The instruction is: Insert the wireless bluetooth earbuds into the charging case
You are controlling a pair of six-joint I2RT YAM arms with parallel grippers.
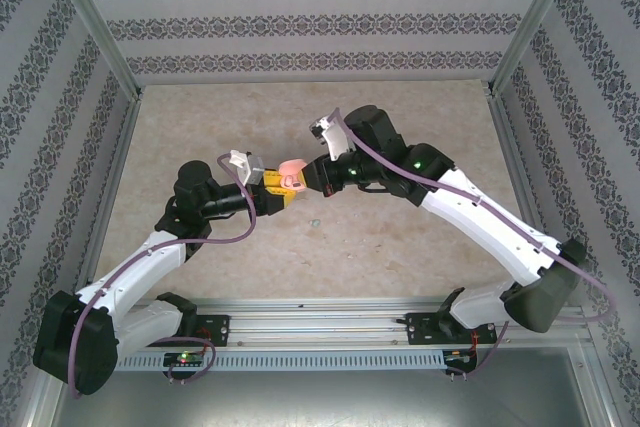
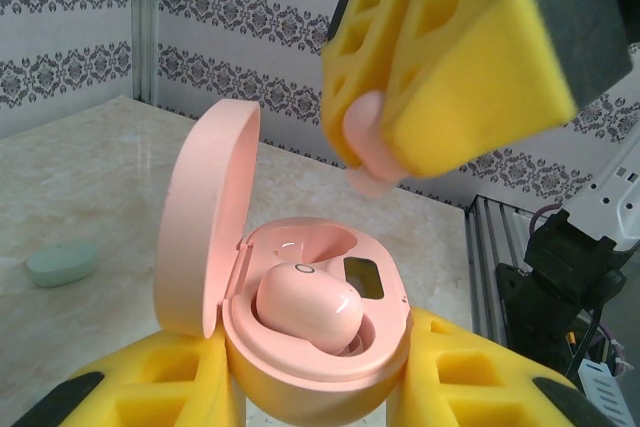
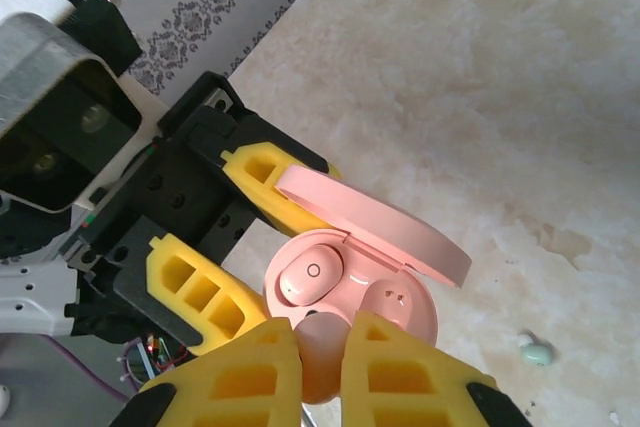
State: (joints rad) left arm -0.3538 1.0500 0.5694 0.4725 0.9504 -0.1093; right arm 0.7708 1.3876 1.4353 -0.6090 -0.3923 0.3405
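Right gripper [image 3: 312, 372]: jaws pinched tight on pink bud [image 3: 322, 347], poised over case [image 3: 400, 322]. Left gripper [image 2: 310, 392] clamps case, lid [image 2: 205, 217] up. Free socket [image 3: 392, 297] at 3 o'clock of seated bud [image 3: 308, 277]. Pink bud looks light and glossy, likely slippery; pinch flanks gently.

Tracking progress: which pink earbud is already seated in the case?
The small pink pebble-shaped earbud lying in the open pink oval case; the other pink earbud is pinched in the right tool.
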